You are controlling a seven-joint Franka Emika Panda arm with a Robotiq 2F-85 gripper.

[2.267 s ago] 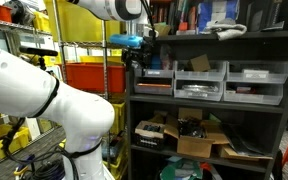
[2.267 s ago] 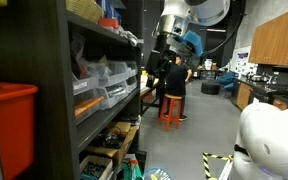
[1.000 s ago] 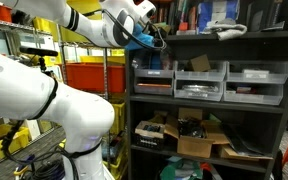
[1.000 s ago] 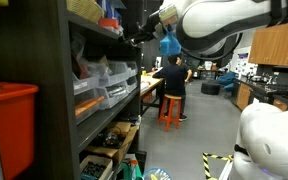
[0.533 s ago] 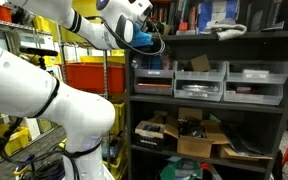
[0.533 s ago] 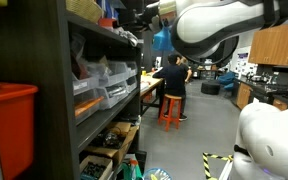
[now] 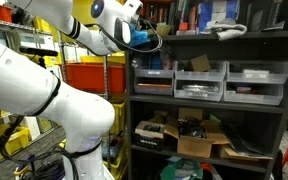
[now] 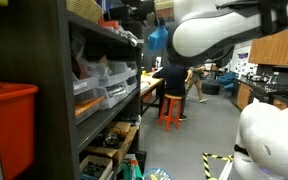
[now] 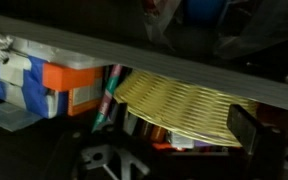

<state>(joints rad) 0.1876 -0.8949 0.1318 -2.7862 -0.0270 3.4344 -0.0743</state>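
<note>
My gripper (image 7: 150, 38) is raised to the top level of the black shelf unit (image 7: 209, 105), at its left front corner. In an exterior view it (image 8: 134, 14) reaches in towards the top shelf. In the wrist view a yellow woven basket (image 9: 184, 105) lies close in front, on a grey shelf board (image 9: 104, 50). An orange box (image 9: 72, 86) and a blue and white box (image 9: 14, 75) stand beside the basket. One dark finger (image 9: 246, 128) shows at the right. The jaws look open and hold nothing.
Grey bins (image 7: 199, 80) fill the middle shelf and cardboard boxes (image 7: 194, 135) the lower one. Orange bins (image 7: 89, 75) sit on a metal rack beside the unit. A red bin (image 8: 9, 125) is near the camera. A person on an orange stool (image 8: 171, 105) sits down the aisle.
The arm has risen from the middle shelf level to the top shelf, and the gripper has turned from pointing down to facing into the shelf.
</note>
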